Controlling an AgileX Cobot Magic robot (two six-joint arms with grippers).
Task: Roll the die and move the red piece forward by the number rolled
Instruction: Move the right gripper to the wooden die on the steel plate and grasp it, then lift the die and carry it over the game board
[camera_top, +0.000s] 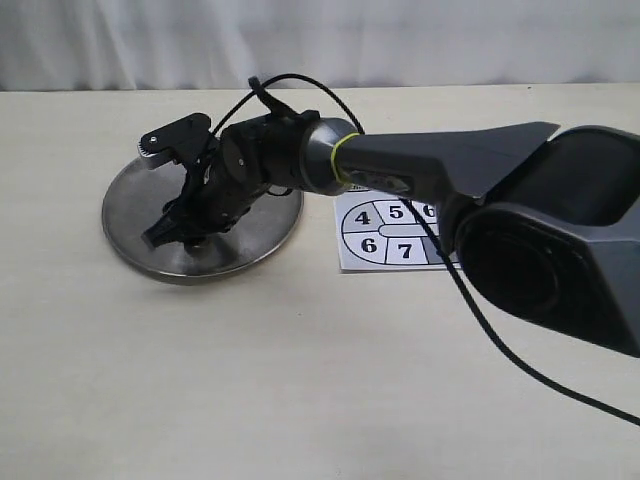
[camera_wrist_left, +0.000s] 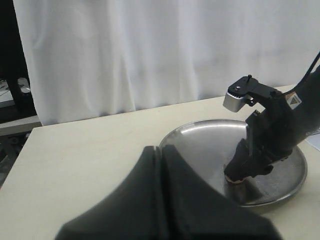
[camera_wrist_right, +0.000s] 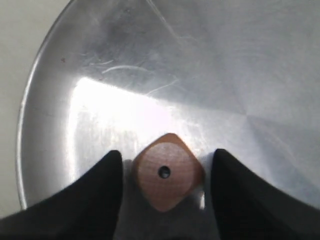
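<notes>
nearest in the exterior view lies bare cream worktop (camera_top: 250, 390), crossed on the right by a thin black cable (camera_top: 520, 362). above it the dark right arm (camera_top: 450, 165) reaches from the right edge across the middle towards the left. partly under that arm lies a white board (camera_top: 385, 240) flat on the worktop, with squares marked 4, 5, 6 and 7 showing; the rest is hidden by the arm. just left of the board sits a round steel plate (camera_top: 255, 235), and the right gripper (camera_top: 170, 228) points down onto it.

the right wrist view shows that gripper open, one dark finger on each side of the die (camera_wrist_right: 167, 172) with a narrow gap at both sides. the die rests on the plate, pinkish-tan, with a single dark pip on its upper face.

in the left wrist view the left gripper (camera_wrist_left: 160, 151) fills the foreground, its two fingers pressed together and holding nothing, high above the worktop and well away from the plate.

a white curtain (camera_top: 400, 40) hangs behind the far edge.
</notes>
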